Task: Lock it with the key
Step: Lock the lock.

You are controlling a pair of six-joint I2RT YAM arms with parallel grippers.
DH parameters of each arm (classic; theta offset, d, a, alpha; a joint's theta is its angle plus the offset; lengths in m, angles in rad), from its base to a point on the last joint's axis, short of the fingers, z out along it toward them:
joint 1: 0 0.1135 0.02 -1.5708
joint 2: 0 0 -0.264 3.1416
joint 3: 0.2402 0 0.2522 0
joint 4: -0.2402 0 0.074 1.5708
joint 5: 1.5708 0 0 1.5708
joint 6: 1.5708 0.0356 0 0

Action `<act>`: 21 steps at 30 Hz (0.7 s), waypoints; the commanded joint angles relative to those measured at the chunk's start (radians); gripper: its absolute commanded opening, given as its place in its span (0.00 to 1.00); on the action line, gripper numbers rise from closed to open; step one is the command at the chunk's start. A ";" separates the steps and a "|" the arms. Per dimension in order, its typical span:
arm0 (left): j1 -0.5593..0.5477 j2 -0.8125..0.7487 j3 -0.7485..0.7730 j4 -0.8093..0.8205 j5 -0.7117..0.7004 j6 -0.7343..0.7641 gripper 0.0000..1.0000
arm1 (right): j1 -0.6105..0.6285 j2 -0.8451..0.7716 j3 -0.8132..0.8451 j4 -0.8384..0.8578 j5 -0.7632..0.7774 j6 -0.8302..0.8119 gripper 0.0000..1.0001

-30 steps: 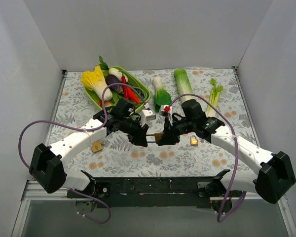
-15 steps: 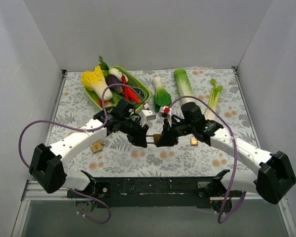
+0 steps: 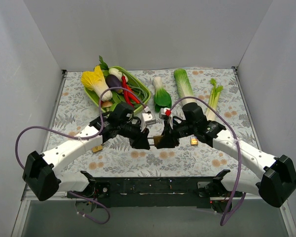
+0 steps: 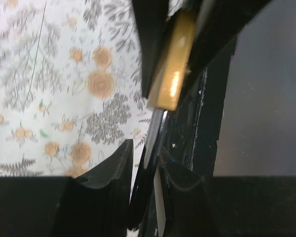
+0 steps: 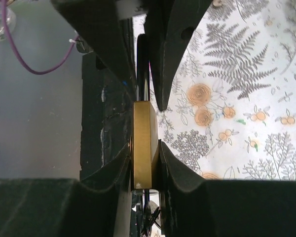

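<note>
- Left fingers (image 3: pixel 141 140) and right fingers (image 3: pixel 166 139) meet tip to tip over the near middle of the surface (image 3: pixel 138 160).
- Right fingers: closed to a narrow gap on the brass padlock (image 5: pixel 144 143), one pad on each flat face. The padlock is held edge-on to the right wrist camera and clear of the surface.
- Left fingers: nearly closed, pinching the padlock's shackle (image 4: pixel 149 158) between the pads. The shackle runs straight from them to the end of the padlock body.
- The left wrist view shows the shackle meeting the padlock's lower edge. It appears to go into the padlock body, though the hole itself is hidden.
- The right wrist view shows the shackle in line with the padlock body, with both sets of fingers on one axis.
- The shackle is visible between the left fingers and the padlock body, but I cannot tell whether it is locked or open.
- Elsewhere on the surface:
  - A brass lock (image 3: pixel 96 147) lies beside the left arm.
  - A small lock (image 3: pixel 194 141) lies just right of the right fingers.

  - A green tray (image 3: pixel 143 90) of toy vegetables sits at the back left.
  - Loose greens (image 3: pixel 183 83) lie along the back.
</note>
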 commanded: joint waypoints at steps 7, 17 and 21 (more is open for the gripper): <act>0.009 -0.177 -0.060 0.359 0.239 0.243 0.00 | -0.024 -0.057 0.133 -0.102 -0.129 -0.156 0.01; 0.034 -0.161 -0.051 0.265 0.227 0.323 0.00 | -0.053 -0.066 0.181 -0.207 -0.114 -0.209 0.01; 0.043 -0.175 -0.054 0.242 0.205 0.339 0.00 | -0.058 -0.076 0.196 -0.262 -0.083 -0.238 0.42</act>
